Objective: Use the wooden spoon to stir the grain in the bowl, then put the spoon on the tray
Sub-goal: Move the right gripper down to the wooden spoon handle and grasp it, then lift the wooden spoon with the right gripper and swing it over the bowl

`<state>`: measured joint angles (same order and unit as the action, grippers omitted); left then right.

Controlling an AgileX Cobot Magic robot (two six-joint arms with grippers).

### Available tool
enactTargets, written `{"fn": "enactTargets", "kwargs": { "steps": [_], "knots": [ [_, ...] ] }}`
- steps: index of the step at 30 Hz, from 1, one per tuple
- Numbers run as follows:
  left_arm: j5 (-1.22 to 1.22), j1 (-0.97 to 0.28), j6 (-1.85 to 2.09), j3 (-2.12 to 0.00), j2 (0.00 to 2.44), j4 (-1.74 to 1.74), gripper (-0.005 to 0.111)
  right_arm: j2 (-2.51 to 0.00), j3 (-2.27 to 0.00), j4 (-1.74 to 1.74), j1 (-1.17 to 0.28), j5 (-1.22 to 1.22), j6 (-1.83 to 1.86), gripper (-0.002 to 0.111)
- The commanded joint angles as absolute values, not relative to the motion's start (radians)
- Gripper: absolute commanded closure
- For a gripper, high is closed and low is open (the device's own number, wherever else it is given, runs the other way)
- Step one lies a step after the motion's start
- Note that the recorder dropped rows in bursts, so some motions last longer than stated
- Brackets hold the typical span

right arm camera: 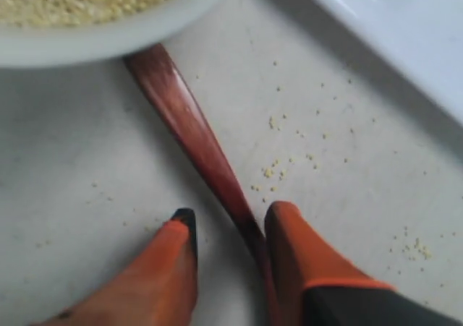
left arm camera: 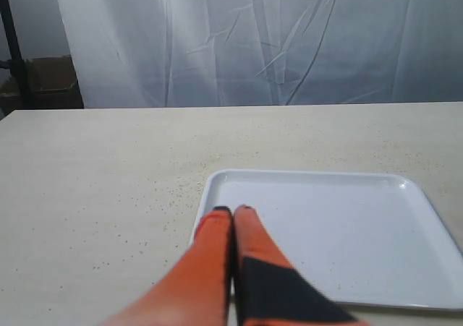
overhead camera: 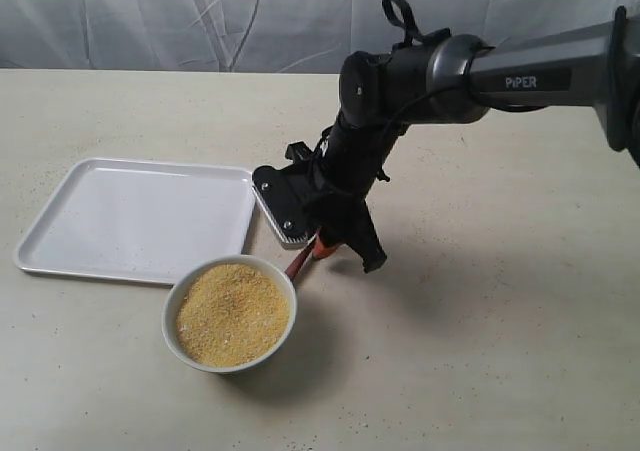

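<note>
The wooden spoon [right arm camera: 189, 127] lies flat on the table, one end hidden behind the white bowl [right arm camera: 108, 33]. My right gripper [right arm camera: 231, 214] is open and straddles the spoon's thin handle, which touches one orange finger [right arm camera: 304, 257]. In the exterior view this gripper [overhead camera: 338, 249] is low beside the bowl [overhead camera: 172, 309], and a short piece of the spoon [overhead camera: 299, 262] shows. Golden grain [overhead camera: 232, 313] fills the bowl. The white tray [overhead camera: 140, 216] lies behind the bowl with nothing on it. My left gripper [left arm camera: 233, 210] is shut on nothing, held up well short of the tray.
Loose grains [right arm camera: 271, 170] are scattered on the beige table between bowl and tray [right arm camera: 405, 29]. A white curtain [overhead camera: 200, 16] hangs behind the table. The right arm [overhead camera: 520, 76] reaches in from the right edge.
</note>
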<state>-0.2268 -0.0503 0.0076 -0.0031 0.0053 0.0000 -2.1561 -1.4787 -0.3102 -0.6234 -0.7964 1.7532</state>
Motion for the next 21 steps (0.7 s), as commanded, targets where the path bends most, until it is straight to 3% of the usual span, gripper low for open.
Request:
{"fn": "enactTargets", "kwargs": {
  "steps": [1, 5, 9, 14, 18, 21],
  "knots": [
    [-0.216, -0.051, 0.008, 0.0, 0.0, 0.0, 0.107, -2.189, -1.485, -0.288, -0.624, -0.749, 1.762, 0.076],
    [-0.216, -0.051, 0.008, 0.0, 0.0, 0.0, 0.107, -2.21, -1.485, -0.288, -0.624, -0.743, 1.762, 0.084],
    [-0.216, -0.051, 0.008, 0.0, 0.0, 0.0, 0.107, -2.206, -1.485, -0.288, -0.624, -0.745, 1.748, 0.108],
    [-0.216, -0.051, 0.008, 0.0, 0.0, 0.0, 0.107, -2.133, -1.485, -0.142, -0.624, -0.681, 1.495, 0.109],
    [-0.216, -0.051, 0.008, 0.0, 0.0, 0.0, 0.107, -2.064, -1.515, 0.055, -0.624, -0.677, 1.073, 0.109],
    [-0.216, -0.051, 0.008, 0.0, 0.0, 0.0, 0.107, -2.018, -1.566, 0.0, -0.63, -0.664, 0.718, 0.109]
  ]
}}
